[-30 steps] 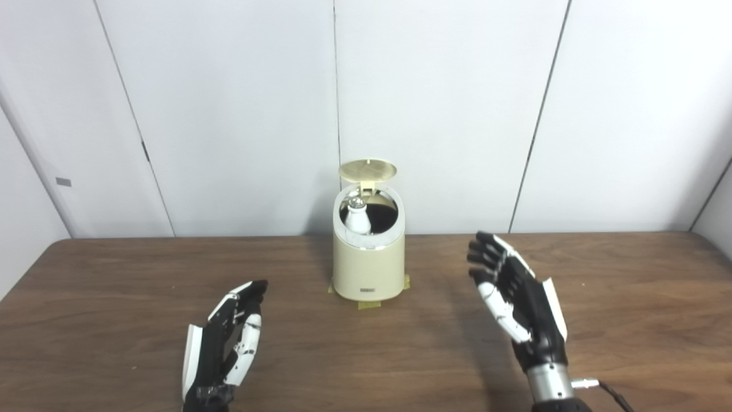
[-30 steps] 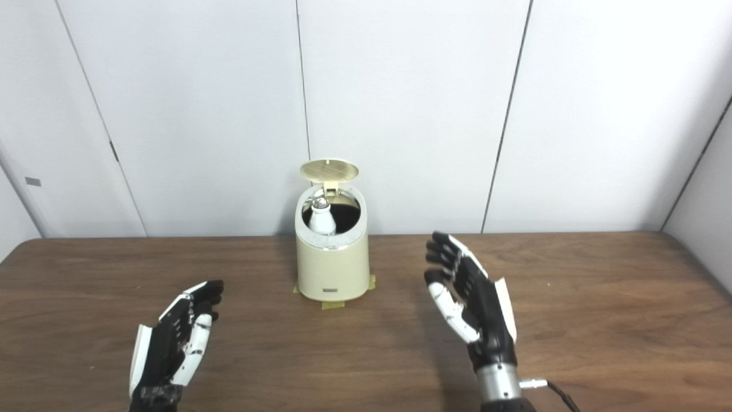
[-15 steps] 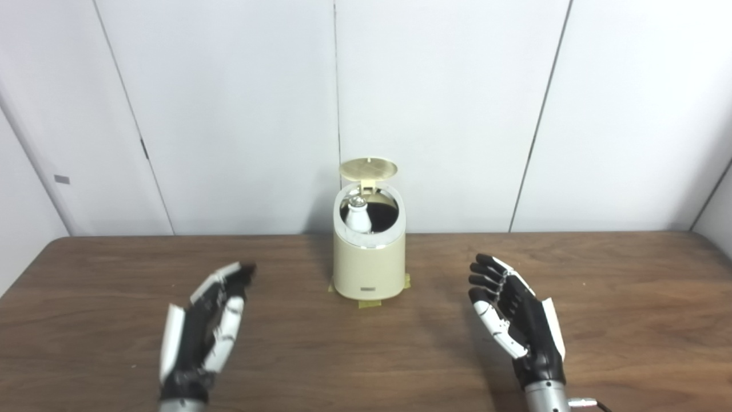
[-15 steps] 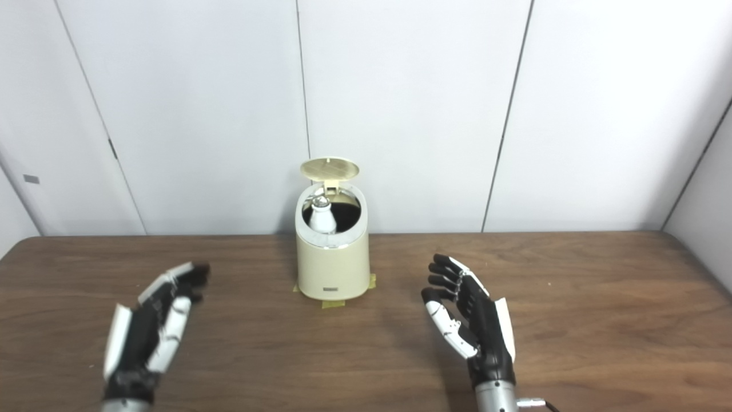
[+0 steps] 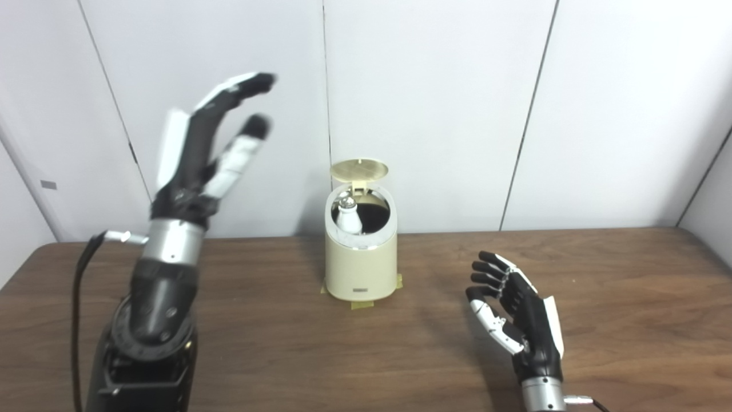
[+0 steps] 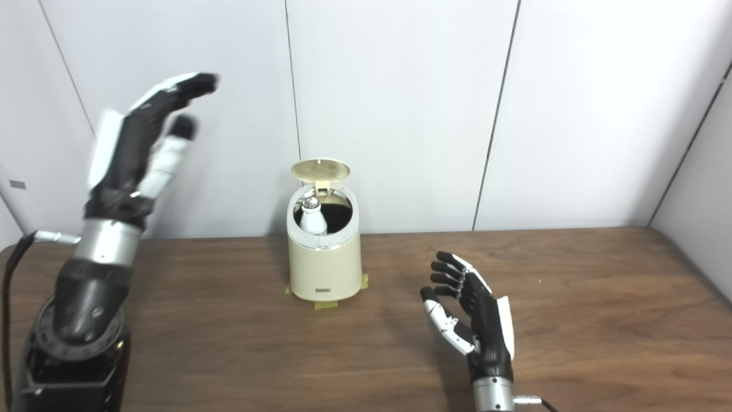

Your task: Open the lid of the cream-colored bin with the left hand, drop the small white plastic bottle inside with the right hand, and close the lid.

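Your left hand [image 5: 209, 143] is raised high, level with the wall panels and well to the left of the bin [image 5: 360, 269]; its fingers are spread and hold nothing, and the outline is motion-blurred. Your right hand [image 5: 517, 312] hovers low over the table [image 5: 600, 297], to the right of the bin and apart from it, palm turned inward, fingers loosely apart and empty. The bin stands on the table near the wall, with tape [image 5: 361, 304] under its base. Its lid [image 5: 359, 168] is tipped up at the back, leaving the mouth open. The bottle [image 5: 347, 217] sits upright inside, against the left wall of the opening.
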`<state>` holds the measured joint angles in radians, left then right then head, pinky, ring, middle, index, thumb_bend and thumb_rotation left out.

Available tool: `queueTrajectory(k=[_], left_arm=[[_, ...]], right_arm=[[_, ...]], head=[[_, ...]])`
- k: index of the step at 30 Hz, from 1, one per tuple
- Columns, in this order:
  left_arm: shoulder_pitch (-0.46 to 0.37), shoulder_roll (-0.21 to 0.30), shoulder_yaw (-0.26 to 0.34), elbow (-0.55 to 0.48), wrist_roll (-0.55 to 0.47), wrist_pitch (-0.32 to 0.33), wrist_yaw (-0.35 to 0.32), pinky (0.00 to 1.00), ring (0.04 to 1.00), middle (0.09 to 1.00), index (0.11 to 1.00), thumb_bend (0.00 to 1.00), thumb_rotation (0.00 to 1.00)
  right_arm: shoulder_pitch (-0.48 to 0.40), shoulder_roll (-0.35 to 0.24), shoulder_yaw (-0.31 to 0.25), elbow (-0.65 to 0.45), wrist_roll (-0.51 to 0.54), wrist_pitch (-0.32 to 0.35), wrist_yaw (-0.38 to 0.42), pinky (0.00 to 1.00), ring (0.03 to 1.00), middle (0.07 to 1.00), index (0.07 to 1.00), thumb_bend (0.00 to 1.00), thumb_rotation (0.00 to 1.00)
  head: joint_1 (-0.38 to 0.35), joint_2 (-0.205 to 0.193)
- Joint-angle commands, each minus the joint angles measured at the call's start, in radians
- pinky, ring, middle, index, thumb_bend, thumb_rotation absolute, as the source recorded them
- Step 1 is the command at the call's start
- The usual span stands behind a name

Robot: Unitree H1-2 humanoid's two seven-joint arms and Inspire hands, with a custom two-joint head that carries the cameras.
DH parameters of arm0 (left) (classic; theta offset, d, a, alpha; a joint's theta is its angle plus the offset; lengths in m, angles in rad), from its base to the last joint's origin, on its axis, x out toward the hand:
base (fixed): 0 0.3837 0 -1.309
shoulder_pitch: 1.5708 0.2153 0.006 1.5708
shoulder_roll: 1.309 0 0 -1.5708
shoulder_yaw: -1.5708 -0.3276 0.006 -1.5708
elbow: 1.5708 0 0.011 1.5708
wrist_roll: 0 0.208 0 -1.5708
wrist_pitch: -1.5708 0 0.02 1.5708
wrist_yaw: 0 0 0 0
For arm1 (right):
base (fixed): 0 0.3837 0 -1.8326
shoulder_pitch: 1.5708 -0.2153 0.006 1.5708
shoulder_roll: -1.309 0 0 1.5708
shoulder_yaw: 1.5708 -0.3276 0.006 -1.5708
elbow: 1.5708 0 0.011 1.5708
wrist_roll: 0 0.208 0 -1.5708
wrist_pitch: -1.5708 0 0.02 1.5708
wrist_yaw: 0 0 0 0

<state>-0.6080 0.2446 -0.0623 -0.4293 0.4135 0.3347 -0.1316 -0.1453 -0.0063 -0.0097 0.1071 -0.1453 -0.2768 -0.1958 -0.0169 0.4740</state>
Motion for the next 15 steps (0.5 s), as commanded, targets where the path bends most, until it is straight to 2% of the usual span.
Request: queueTrajectory(k=[1, 4, 8, 9, 12, 15], left_arm=[[-0.093, 0.03, -0.024, -0.013, 0.054, 0.017, -0.032, 0.89, 0.891, 0.863, 0.848, 0.68, 1.0], [-0.146, 0.012, -0.053, 0.028, 0.066, -0.007, -0.033, 0.82, 0.869, 0.854, 0.827, 0.59, 1.0], [-0.213, -0.01, -0.089, 0.094, 0.103, -0.022, -0.027, 0.73, 0.814, 0.811, 0.776, 0.53, 1.0], [-0.225, -0.013, -0.096, 0.106, 0.112, -0.022, -0.029, 0.7, 0.798, 0.8, 0.767, 0.53, 1.0], [-0.276, -0.012, -0.142, 0.16, 0.185, 0.038, -0.068, 0.69, 0.804, 0.805, 0.756, 0.51, 0.99], [-0.307, -0.009, -0.17, 0.235, 0.205, 0.026, -0.084, 0.64, 0.777, 0.79, 0.754, 0.49, 0.97]], right_arm=[[-0.019, -0.009, -0.009, 0.037, -0.002, -0.061, -0.004, 0.63, 0.701, 0.719, 0.735, 0.18, 0.3], [-0.018, -0.008, -0.008, 0.035, 0.001, -0.061, 0.003, 0.63, 0.7, 0.718, 0.732, 0.2, 0.34], [-0.015, -0.01, -0.006, 0.027, 0.008, -0.046, 0.015, 0.63, 0.708, 0.727, 0.742, 0.19, 0.34], [-0.015, -0.01, -0.006, 0.027, 0.006, -0.046, 0.017, 0.63, 0.707, 0.728, 0.742, 0.19, 0.34], [-0.015, -0.009, -0.007, 0.022, 0.007, -0.038, 0.019, 0.63, 0.708, 0.73, 0.743, 0.2, 0.35], [-0.014, -0.008, -0.006, 0.015, -0.003, -0.028, 0.018, 0.62, 0.709, 0.73, 0.744, 0.19, 0.34]], head=[[-0.001, 0.001], [-0.003, 0.004], [-0.002, 0.004], [-0.002, 0.004], [0.002, 0.003], [0.002, 0.003]])
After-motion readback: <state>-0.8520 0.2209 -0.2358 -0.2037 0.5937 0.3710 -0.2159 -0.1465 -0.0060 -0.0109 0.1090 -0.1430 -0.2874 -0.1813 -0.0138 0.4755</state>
